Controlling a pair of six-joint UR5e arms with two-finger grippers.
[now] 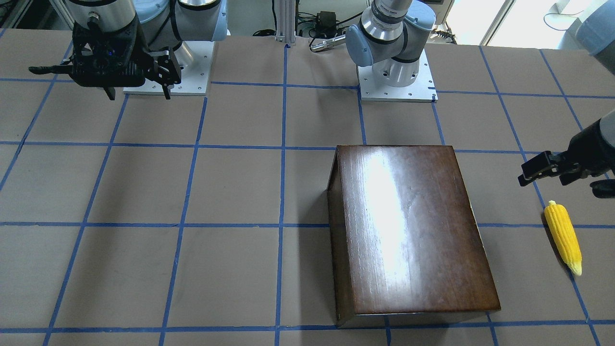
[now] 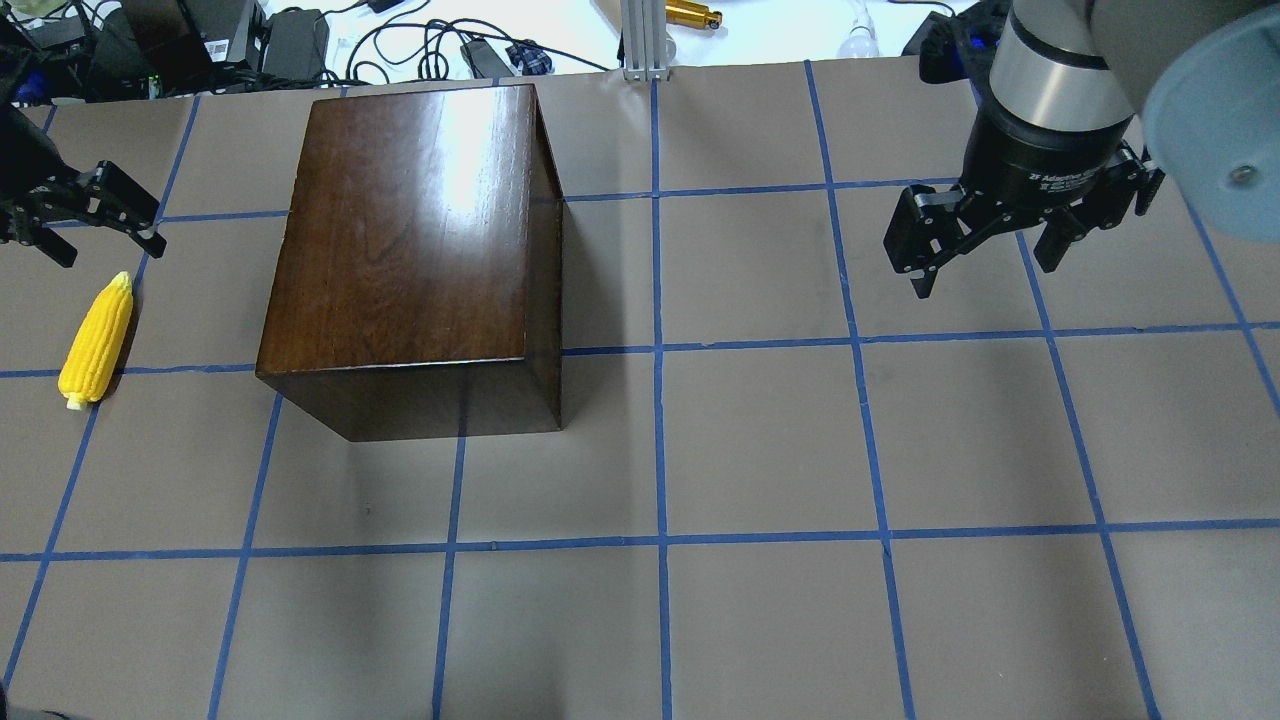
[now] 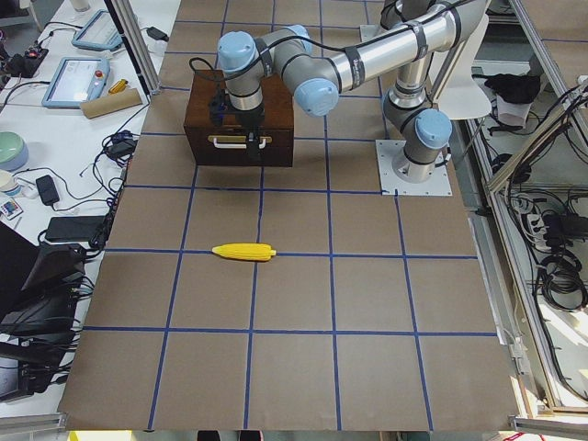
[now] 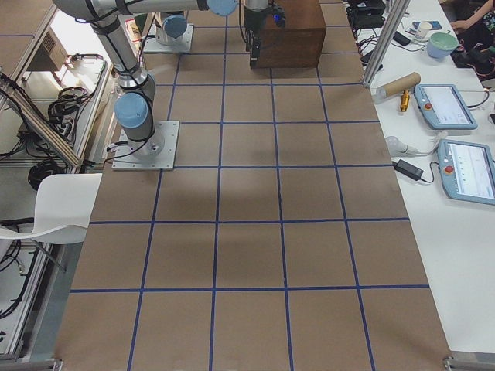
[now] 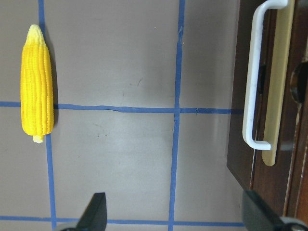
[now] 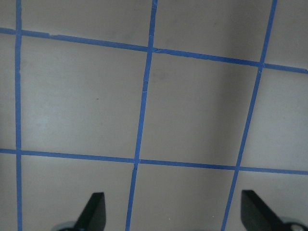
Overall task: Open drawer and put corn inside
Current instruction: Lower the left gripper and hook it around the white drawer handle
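drawer (image 3: 280, 147): shut, flush in box (image 2: 400, 230) (white handle (image 5: 252, 82) shows in left wrist and left side views; overhead sees only the box top)
corn (image 2: 95, 340): flat on table (image 2: 760, 440), near box's handle side, not touching
left gripper (image 2: 108, 250): spread, empty, near corn
right gripper (image 2: 985, 275): spread, empty, well apart from box

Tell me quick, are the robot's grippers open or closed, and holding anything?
Left gripper: open, holding nothing; the corn lies apart from it.
Right gripper: open, holding nothing.

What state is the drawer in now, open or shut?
Shut. The drawer, with its white handle, sits flush in the box; no pale tray shows. The corn lies outside it.
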